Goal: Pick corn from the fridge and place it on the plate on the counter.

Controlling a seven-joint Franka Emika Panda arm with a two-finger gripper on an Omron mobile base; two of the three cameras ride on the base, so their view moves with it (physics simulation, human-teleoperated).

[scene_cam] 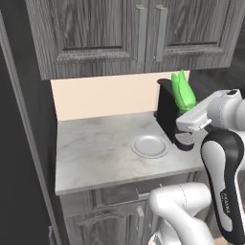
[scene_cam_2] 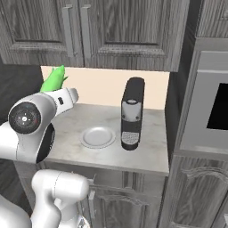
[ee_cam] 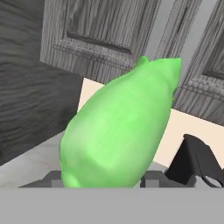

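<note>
- Left base view: the corn (scene_cam: 183, 92) stands nearly upright above the right end of the counter (scene_cam: 91, 153), its pointed tip up, in front of the beige backsplash (scene_cam: 105, 95) and the top of the dark coffee machine (scene_cam: 168, 115). Its lower end disappears behind the white arm (scene_cam: 217, 115), where the tool sits (the fingers themselves are hidden here). The plate (scene_cam: 150, 146) lies flat on the counter toward the front edge, right of the middle and just beside the machine; the corn is up in the air and well apart from it. Dark wood cabinets (scene_cam: 119, 33) hang above.
- Right base view: the green tip of the corn (scene_cam_2: 54, 79) rises behind the arm's round joint (scene_cam_2: 29, 120), over the left end of the counter (scene_cam_2: 151, 147). The plate (scene_cam_2: 97, 136) lies near the front edge, just left of the coffee machine (scene_cam_2: 132, 113), which stands on the counter.
- Hand view: the corn (ee_cam: 120, 131) is seen close up, tilted, its wide end sunk between the two fingers of the tool (ee_cam: 103, 180), whose tips (ee_cam: 52, 178) show on either side; the tool grips the corn. Cabinet doors (ee_cam: 100, 35) are behind, and the coffee machine (ee_cam: 197, 164) is at lower right.
</note>
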